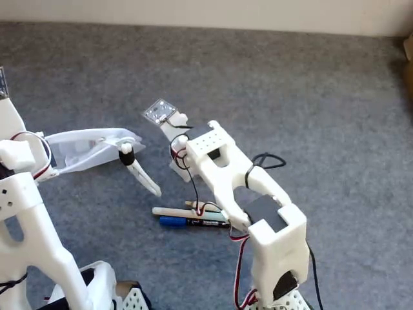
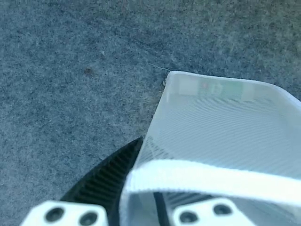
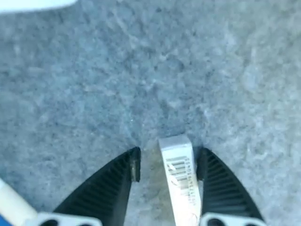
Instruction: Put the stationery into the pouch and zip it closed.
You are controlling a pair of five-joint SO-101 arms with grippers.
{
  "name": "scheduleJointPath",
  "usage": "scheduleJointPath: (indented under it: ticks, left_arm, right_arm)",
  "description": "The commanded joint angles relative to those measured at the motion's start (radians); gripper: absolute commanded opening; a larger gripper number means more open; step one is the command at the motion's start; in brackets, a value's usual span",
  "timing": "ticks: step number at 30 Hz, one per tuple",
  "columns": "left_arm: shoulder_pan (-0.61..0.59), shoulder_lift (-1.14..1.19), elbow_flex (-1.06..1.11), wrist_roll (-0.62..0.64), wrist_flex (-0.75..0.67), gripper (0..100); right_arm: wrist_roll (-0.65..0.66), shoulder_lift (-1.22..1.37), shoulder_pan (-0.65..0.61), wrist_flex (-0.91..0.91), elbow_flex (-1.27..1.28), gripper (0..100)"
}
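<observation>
We found the left fingers (image 2: 113,174) clamped on the limp pouch (image 1: 90,147) at the left of the table (image 1: 310,97) and the right fingers (image 3: 113,183) apart astride a white stick (image 3: 178,179), which we judged light, rigid, best pinched mid-length

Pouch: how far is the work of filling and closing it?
Done: nothing clearly inside yet. In hand: left gripper holds the pouch; right gripper stands open around a white labelled piece. Remaining: pens lying on the table must go in, then zipping.
</observation>
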Motion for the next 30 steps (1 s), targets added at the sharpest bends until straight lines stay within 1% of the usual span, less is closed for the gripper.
scheduleJointPath:
  ticks: [1, 6, 13, 19, 25, 28, 30]
  left_arm:
    - [-0.015, 0.031, 0.033, 0.011, -0.02, 1]
    - [-0.015, 0.031, 0.035, 0.011, -0.018, 1]
    - [-0.016, 0.031, 0.035, 0.011, -0.017, 1]
    - [-0.016, 0.031, 0.035, 0.011, -0.017, 1]
    - [-0.016, 0.031, 0.035, 0.011, -0.018, 1]
    - [-0.016, 0.031, 0.035, 0.011, -0.018, 1]
    - [-0.016, 0.031, 0.035, 0.011, -0.018, 1]
  right_arm:
    - [0.011, -0.018, -0.012, 0.065, -0.065, 17.3]
    - [0.012, -0.019, -0.01, 0.111, -0.065, 17.0]
    - [0.012, -0.018, -0.012, 0.113, -0.065, 16.8]
    - [0.012, -0.018, -0.012, 0.113, -0.065, 9.8]
    - [0.012, -0.024, -0.015, 0.113, -0.065, 8.2]
    - [0.014, -0.025, -0.015, 0.113, -0.065, 4.6]
    - [0.051, -0.028, -0.015, 0.113, -0.065, 2.0]
